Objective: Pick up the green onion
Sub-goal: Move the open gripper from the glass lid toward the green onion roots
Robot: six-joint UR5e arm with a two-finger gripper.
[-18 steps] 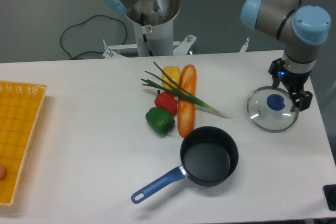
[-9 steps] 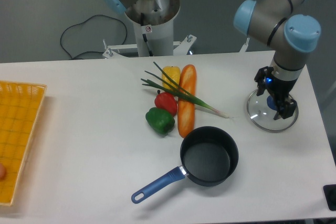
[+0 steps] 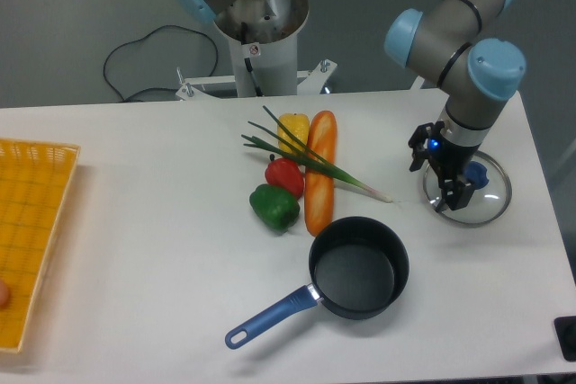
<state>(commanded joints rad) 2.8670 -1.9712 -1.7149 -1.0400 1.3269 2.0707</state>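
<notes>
The green onion (image 3: 317,164) lies across the baguette (image 3: 319,171), its dark green leaves splayed to the upper left and its whitish root end pointing to the lower right near the middle of the table. My gripper (image 3: 441,177) hangs over the left part of a glass lid (image 3: 481,200), to the right of the onion's root end and apart from it. Its two fingers stand apart and nothing is between them.
A yellow pepper (image 3: 291,129), a red pepper (image 3: 284,174) and a green bell pepper (image 3: 274,207) lie left of the baguette. A black saucepan (image 3: 358,268) with a blue handle sits in front. A yellow basket (image 3: 31,236) is at the left edge.
My gripper has moved left, from over the lid's blue knob towards the lid's left rim, closer to the onion. The objects on the table have not moved.
</notes>
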